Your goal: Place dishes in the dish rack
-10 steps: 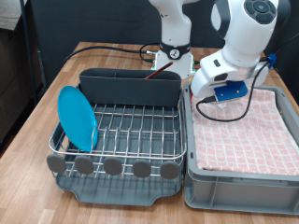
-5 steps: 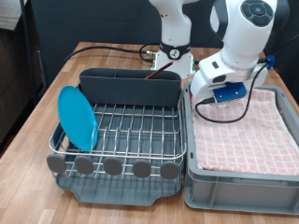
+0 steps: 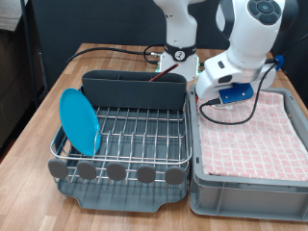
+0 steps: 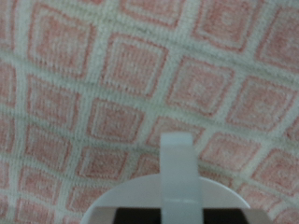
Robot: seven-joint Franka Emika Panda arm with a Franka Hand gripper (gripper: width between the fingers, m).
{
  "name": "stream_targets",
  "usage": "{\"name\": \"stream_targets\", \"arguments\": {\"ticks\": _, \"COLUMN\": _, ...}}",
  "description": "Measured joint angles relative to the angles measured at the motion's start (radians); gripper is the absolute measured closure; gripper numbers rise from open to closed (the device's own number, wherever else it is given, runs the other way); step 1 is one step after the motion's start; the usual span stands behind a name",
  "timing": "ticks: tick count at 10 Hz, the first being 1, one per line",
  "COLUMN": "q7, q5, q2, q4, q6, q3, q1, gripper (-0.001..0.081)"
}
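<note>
The bright-blue plate (image 3: 79, 121) stands on edge at the left end of the dish rack (image 3: 135, 135) in the exterior view. My gripper's hand (image 3: 219, 85) hangs low over the far left corner of the cloth-lined bin (image 3: 252, 183); its fingers are hidden. The wrist view shows the white mug (image 4: 177, 191) close below the camera, handle (image 4: 177, 159) pointing out over the checked cloth (image 4: 112, 84). My fingertips show there at the bottom edge, on both sides of the handle. The mug is hidden behind the hand in the exterior view. I cannot make out the wooden spoon for sure.
The rack's tall grey back compartment (image 3: 133, 89) stands right beside the hand. Cables (image 3: 144, 53) lie on the wooden table behind the rack, next to the robot base (image 3: 179, 60). The checked cloth (image 3: 255, 130) covers the bin's floor.
The hand has barely shifted over the bin's far left corner. The plate and rack have not moved.
</note>
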Motion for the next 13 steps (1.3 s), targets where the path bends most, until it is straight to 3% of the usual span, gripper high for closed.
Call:
{"name": "stream_targets", "arguments": {"ticks": 2, "q7": 0.028, "q5": -0.035, "q2": -0.032, "q4": 0.035, "q6": -0.071, "q3": -0.015, "q1": 0.000, "gripper": 0.0735}}
{"name": "stream_targets", "arguments": {"ticks": 5, "q7": 0.085, "q5": -0.121, "q2": -0.088, "q4": 0.086, "q6": -0.114, "q3": -0.038, "q1": -0.001, "gripper": 0.0735}}
{"name": "stream_targets", "arguments": {"ticks": 9, "q7": 0.150, "q5": -0.181, "q2": -0.142, "q4": 0.131, "q6": -0.068, "q3": -0.067, "q1": -0.010, "gripper": 0.0735}}
{"name": "stream_targets", "arguments": {"ticks": 13, "q7": 0.102, "q5": -0.185, "q2": -0.122, "q4": 0.147, "q6": -0.049, "q3": -0.092, "q1": -0.022, "gripper": 0.0735}}
